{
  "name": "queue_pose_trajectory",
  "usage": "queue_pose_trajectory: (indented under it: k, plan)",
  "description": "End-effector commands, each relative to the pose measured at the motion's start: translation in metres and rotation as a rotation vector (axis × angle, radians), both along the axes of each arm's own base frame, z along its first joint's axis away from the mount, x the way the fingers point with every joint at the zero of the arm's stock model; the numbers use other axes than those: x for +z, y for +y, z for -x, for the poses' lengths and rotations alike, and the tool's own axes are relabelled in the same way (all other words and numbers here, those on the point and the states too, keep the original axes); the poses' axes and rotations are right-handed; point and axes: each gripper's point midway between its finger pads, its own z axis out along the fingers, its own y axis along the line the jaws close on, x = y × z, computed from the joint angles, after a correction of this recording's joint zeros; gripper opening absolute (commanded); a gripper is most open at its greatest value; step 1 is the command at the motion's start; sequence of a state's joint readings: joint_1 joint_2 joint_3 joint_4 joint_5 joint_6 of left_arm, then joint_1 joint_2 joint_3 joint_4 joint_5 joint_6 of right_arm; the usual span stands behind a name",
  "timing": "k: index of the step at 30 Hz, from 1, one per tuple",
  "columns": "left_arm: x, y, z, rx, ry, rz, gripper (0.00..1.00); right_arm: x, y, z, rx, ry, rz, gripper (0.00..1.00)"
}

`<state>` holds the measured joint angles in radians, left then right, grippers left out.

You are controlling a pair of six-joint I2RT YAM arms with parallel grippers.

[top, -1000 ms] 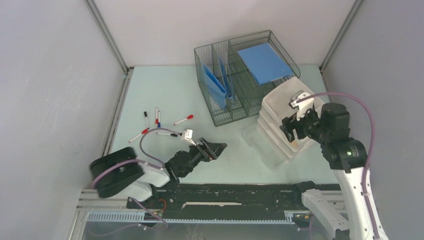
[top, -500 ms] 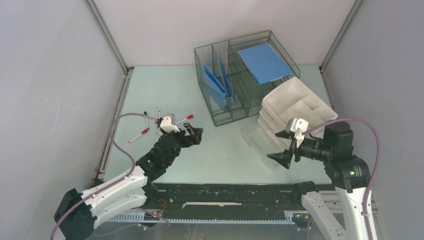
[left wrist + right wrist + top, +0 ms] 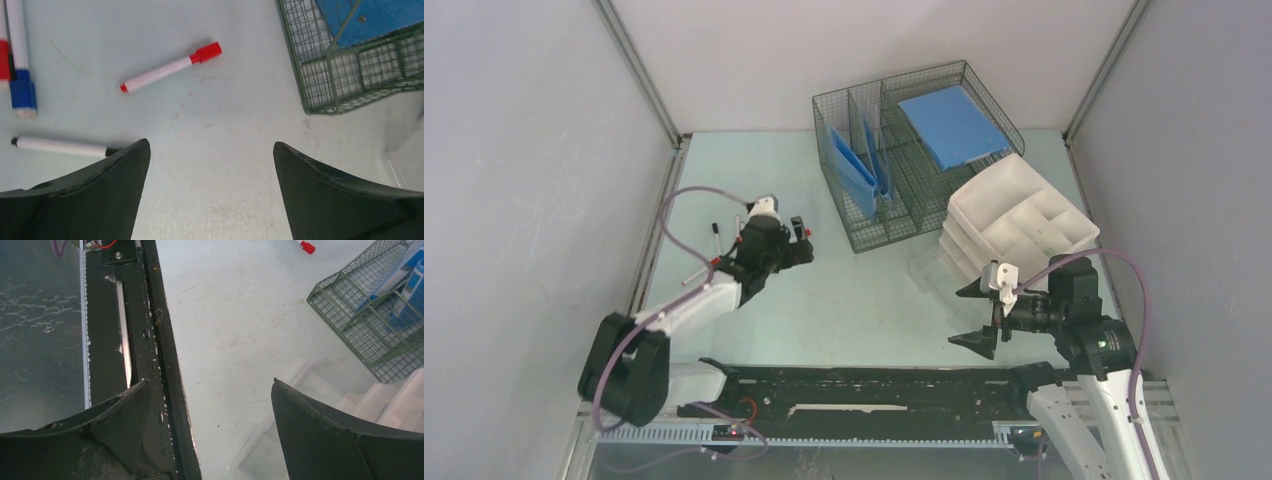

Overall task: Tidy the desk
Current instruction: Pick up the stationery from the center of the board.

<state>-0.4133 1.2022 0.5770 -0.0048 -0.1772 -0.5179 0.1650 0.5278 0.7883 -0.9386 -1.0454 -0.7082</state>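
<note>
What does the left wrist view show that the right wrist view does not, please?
Only the left wrist view: a whole red marker, a blue-capped marker and a black-capped marker. Only the right wrist view: the black rail. Both: the desk, a corner of the wire basket, a red marker cap, and open, empty jaws.

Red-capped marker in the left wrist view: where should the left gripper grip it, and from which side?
Probably mid-length on the white barrel of the red-capped marker, from straight above. It lies flat and slanted on the desk, nothing touching it, so the open left gripper should turn to straddle the barrel.
</note>
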Motion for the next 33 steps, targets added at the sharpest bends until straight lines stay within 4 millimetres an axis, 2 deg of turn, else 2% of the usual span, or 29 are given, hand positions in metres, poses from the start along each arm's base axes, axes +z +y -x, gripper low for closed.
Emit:
queue_pose_trajectory:
  k: [1,7,10,14,20,27,33]
  plan:
    - [0.006,0.002,-0.03,-0.059,0.038,-0.14,0.99,0.002,-0.001,-0.006,-0.01,-0.075,0.021,0.95]
    - [-0.011,0.006,-0.061,-0.14,0.168,-0.269,0.95,0.002,-0.002,-0.004,-0.012,-0.089,0.024,0.96]
    - [-0.024,0.01,-0.072,-0.172,0.239,-0.288,0.89,0.002,-0.002,-0.003,-0.01,-0.091,0.026,0.95]
    - [-0.035,0.012,-0.085,-0.183,0.288,-0.255,0.78,0.001,-0.002,-0.003,-0.007,-0.091,0.03,0.96]
    - [-0.045,0.02,-0.098,-0.177,0.335,-0.219,0.73,0.0,-0.002,-0.003,-0.007,-0.088,0.034,0.96]
    - [-0.071,0.019,-0.095,-0.169,0.423,-0.118,0.64,-0.001,-0.003,-0.004,-0.01,-0.087,0.039,0.96]
    - [-0.082,0.022,-0.077,-0.134,0.477,-0.11,0.41,-0.001,-0.003,-0.003,-0.007,-0.091,0.039,0.96]
